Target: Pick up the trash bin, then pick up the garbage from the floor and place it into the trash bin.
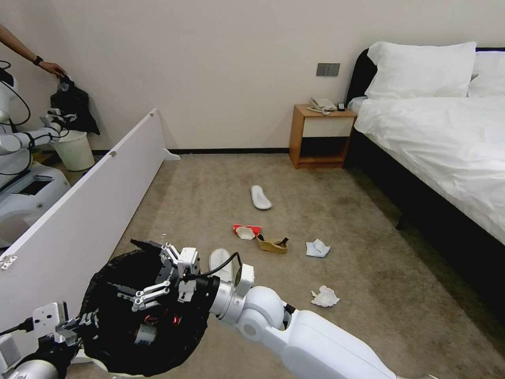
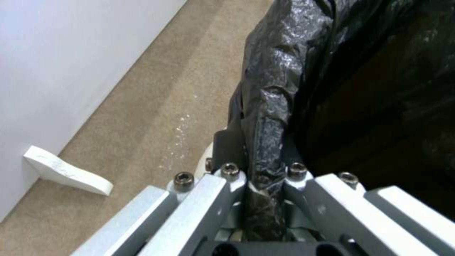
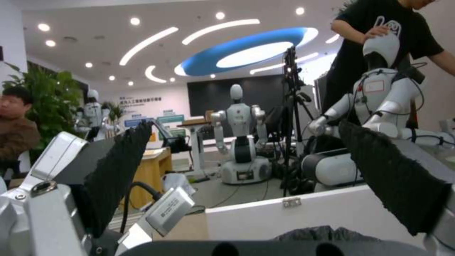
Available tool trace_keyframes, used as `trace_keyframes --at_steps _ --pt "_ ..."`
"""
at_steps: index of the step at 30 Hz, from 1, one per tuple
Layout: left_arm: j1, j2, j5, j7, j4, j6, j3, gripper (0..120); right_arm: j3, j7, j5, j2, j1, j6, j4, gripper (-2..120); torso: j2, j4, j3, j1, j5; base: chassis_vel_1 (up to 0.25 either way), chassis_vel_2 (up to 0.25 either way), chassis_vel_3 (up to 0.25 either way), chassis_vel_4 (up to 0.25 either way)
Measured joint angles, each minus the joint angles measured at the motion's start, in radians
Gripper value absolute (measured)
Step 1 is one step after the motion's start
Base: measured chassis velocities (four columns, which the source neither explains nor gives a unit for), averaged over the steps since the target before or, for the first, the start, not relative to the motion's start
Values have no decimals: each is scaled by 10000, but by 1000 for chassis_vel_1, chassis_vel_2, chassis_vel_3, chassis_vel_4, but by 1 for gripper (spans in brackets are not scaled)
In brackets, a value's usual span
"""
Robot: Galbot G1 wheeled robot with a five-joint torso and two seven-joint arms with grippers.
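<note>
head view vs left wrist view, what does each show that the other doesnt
Head view alone: the right pincer open over the round bin's black-bagged mouth, white slippers, a crushed red-white carton, a brown paper scrap and crumpled white tissues on the carpet. Left wrist view alone: the left pincer shut on the bag-covered rim. Both: the round white bin lined with a black bag, the white partition board.

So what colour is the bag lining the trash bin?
Black, glossy and crinkled; the bag shows best in the left wrist view.
</note>
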Motion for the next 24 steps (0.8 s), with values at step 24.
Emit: trace_keyframes --at_steps 24 --pt "-497 108 290 300 429 -63 135 2 7576 3280 -2172 -2892 -5081 127 1102 100 2 -8 -1 0 9 0 0 0 0"
